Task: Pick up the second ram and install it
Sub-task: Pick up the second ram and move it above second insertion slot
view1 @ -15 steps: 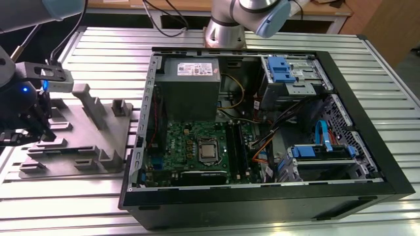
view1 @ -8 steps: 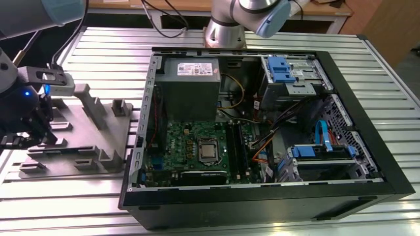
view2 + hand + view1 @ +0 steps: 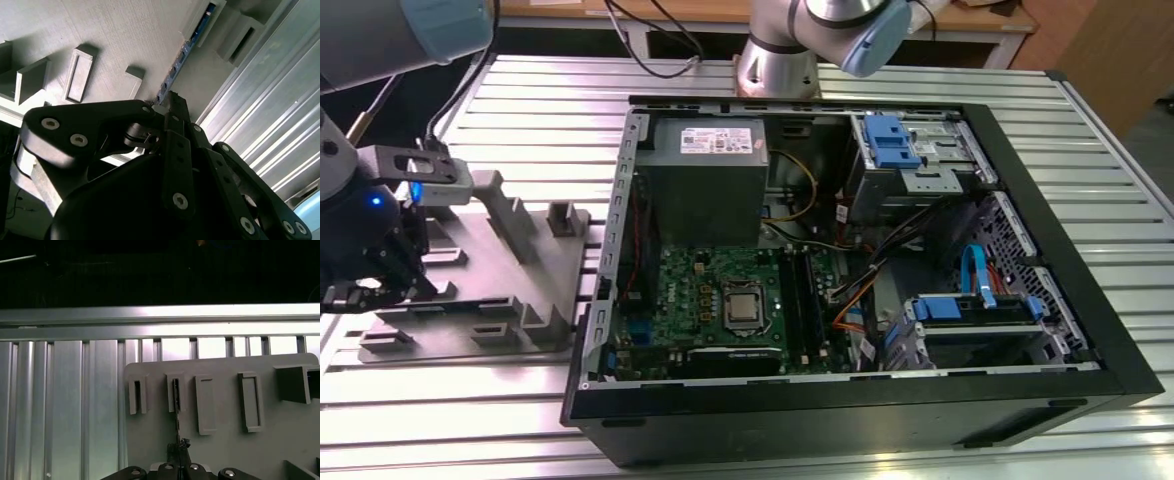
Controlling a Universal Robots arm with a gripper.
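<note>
End effector [image 3: 179,442] appears shut at middle of second ram [image 3: 183,52], standing on edge in grey holder [image 3: 225,450] slot; best lifted straight, untwisted, or it binds

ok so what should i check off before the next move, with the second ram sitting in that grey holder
1. The second ram stands on edge in its slot of the grey holder: ok.
2. The gripper is lined up with the ram's middle, in both wrist views: ok.
3. Firm hold on the ram: cannot tell.
4. The computer case is open and the motherboard is exposed: ok.
5. A free one among the memory slots next to the processor: cannot tell.
</note>
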